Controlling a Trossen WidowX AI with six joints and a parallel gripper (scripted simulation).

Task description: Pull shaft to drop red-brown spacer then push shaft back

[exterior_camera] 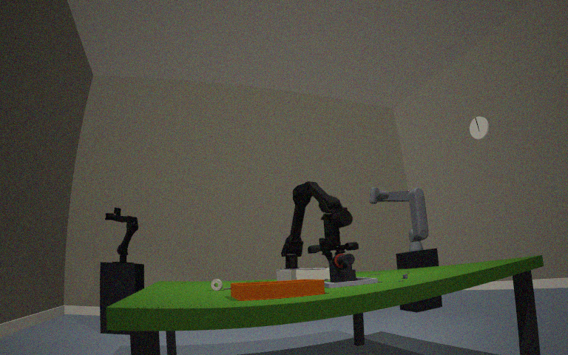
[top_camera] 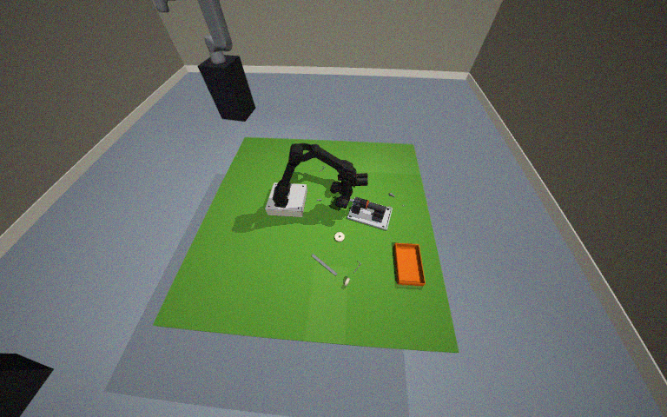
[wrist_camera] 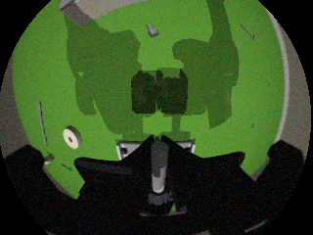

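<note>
My gripper is shut on the end of the shaft, at the left end of the black assembly. The fingertips are mostly hidden in the top and exterior views. A red-brown spacer is still around the shaft line, between black parts. The black housing stands on a pale base plate. The other spacers are too dark and small to tell apart.
An orange tray is near the table's edge. A white ring and a grey bar lie on the green table. Another pale ring stands on edge. Small grey bits are scattered about.
</note>
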